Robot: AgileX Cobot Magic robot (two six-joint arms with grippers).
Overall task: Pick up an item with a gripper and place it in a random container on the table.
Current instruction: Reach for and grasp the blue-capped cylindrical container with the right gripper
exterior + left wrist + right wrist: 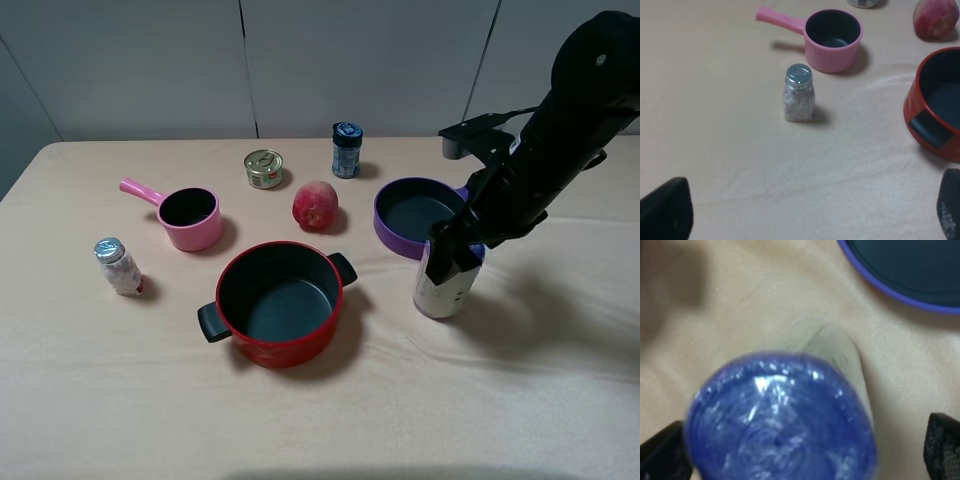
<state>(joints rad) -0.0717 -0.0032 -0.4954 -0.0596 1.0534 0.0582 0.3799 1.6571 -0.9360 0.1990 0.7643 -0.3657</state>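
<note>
While right gripper [455, 245] straddles canister [440, 295] top, fingers [662, 455] wide, nothing held yet, canister stands upright beside purple pan [382, 225]; grasp step in hand; next: close jaws, lift, carry to saucepan [195, 235]

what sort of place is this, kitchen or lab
Probably a robot lab bench, not a kitchen: cloth-covered table, plain wall panels, empty pink saucepan and red pot, the right gripper at a canister.
</note>
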